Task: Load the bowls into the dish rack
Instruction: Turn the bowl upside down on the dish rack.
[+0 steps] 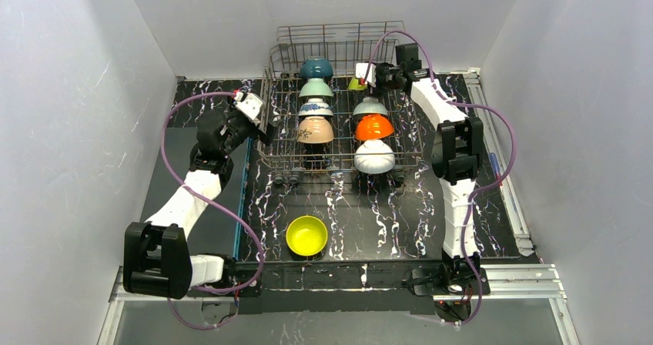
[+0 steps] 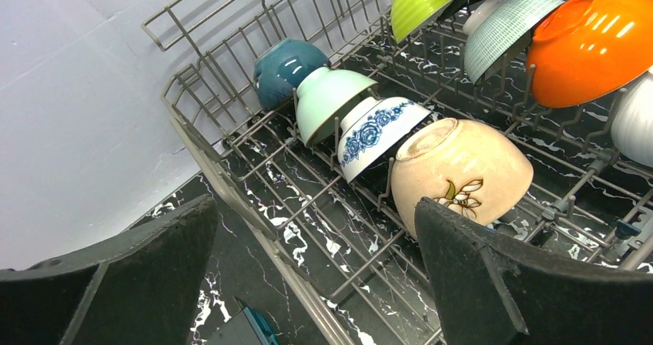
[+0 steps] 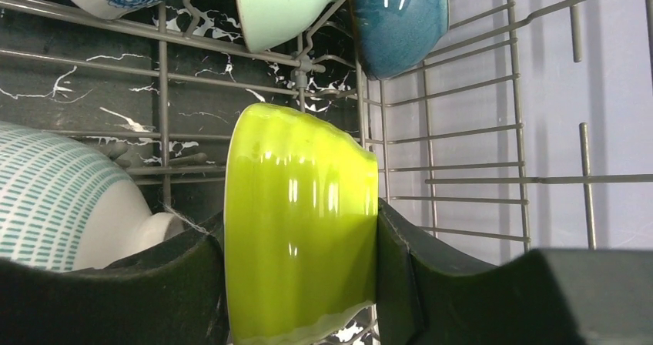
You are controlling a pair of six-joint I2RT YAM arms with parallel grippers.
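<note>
I count nine bowls in all, one dish rack (image 1: 339, 158) and two arms. Eight of the bowls are in the rack, standing on edge between the tines in two rows of four.

The left row, from the back wall to the front:
- a teal-blue bowl (image 1: 316, 68)
- a mint bowl (image 1: 316, 88)
- a white bowl with a blue pattern (image 1: 316, 108)
- a tan bowl (image 1: 315, 131) with a small flower painted on its side

The right row, in the same order:
- a yellow-green bowl (image 3: 296, 183)
- a white bowl with teal dashes (image 1: 370, 106)
- an orange bowl (image 1: 374, 127)
- a plain white bowl (image 1: 374, 157)

The right gripper (image 3: 300, 264) is clamped on that yellow-green bowl at the back of the right row. One finger presses on each side of it, just in front of the rack's far wall. From here I can't tell whether the bowl is resting on the wires or hanging in the grip.

The ninth bowl, also yellow-green (image 1: 306, 236), sits upright on the black marbled table (image 1: 370, 222). It is in front of the rack, between the two arm bases and well apart from both grippers.

The left gripper (image 2: 316, 268) hangs at the rack's left side near the tan bowl, its fingers spread wide with nothing between them.
</note>
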